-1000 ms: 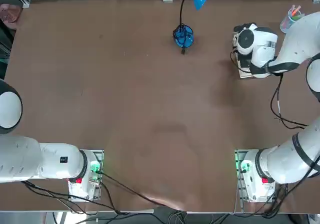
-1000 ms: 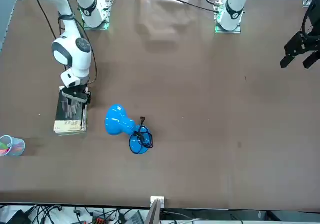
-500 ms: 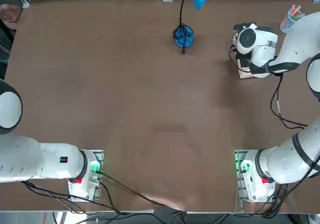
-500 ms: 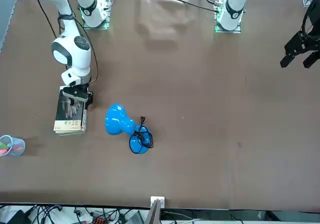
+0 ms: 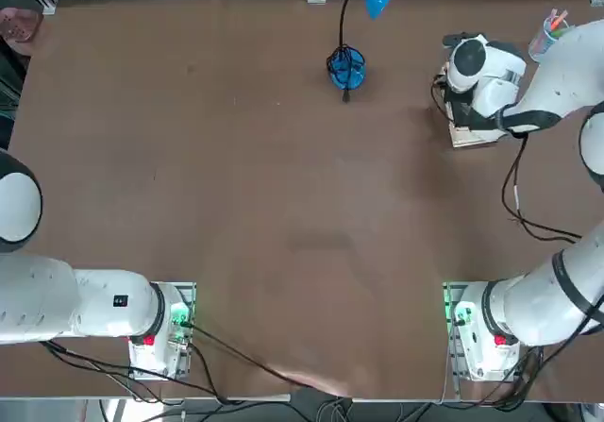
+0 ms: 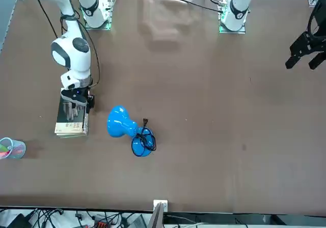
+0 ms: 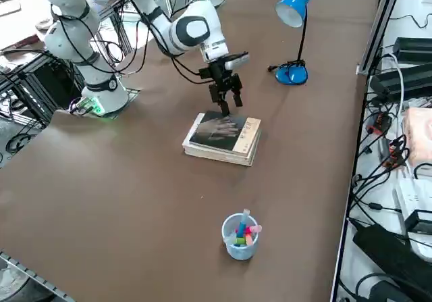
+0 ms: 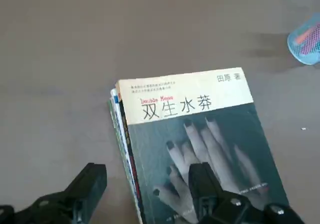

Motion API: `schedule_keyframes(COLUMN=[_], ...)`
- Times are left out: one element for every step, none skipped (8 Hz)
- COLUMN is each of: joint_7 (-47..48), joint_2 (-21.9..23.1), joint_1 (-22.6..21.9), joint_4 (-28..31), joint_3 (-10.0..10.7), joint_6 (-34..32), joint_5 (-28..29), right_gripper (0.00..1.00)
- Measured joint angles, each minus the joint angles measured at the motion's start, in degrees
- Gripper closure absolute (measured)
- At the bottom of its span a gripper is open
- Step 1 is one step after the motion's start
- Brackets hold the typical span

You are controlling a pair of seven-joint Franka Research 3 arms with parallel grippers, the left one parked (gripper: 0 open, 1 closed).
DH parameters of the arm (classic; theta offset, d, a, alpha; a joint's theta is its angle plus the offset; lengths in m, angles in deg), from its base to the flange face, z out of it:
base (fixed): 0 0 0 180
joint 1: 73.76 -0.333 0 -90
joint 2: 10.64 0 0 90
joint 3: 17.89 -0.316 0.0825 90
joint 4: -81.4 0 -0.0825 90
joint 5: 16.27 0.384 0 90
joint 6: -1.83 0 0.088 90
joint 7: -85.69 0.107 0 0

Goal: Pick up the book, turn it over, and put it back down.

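1 stack of books | lower cover hidden | claw (image 8: 147, 176) open above, partly cut off

One table (image 7: 155, 200) bears one blue desk lamp (image 6: 119, 122) at the far middle, one cup (image 7: 241, 250) of several markers (image 7: 248, 234) far right, and one stack of books (image 8: 200, 134), its number unclear, beneath one right gripper (image 8: 147, 169).

From here I take the blue desk lamp (image 6: 122, 122) as my landmark; it lies on the brown counter (image 6: 204, 116). To its left I see the book (image 6: 71, 122), dark cover with a pale band facing up, and my right claw (image 6: 81, 99) over the book's far end. Farther left of the lamp, and nearer the camera, sits the cup (image 6: 16, 148) of colourful sticks.
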Motion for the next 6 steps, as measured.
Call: schedule_keyframes(joint_7=[-1.6,-5.5,-11.4,-18.0,-24.6,-30.8], joint_2=[-0.1,-0.3,-0.4,-0.2,0.4,1.4], joint_1=[-0.2,-0.7,-1.3,-1.7,-1.5,-1.3], joint_4=[-1.6,-4.5,-8.1,-11.9,-15.3,-18.3], joint_3=[-1.9,-4.6,-6.6,-7.2,-7.2,-6.9], joint_6=[-5.0,-12.1,-18.6,-23.4,-27.6,-31.8], joint_5=[4.2,10.9,18.7,25.5,30.8,35.3], right_gripper=[0.0,0.0,0.0,0.0,0.0,0.0])
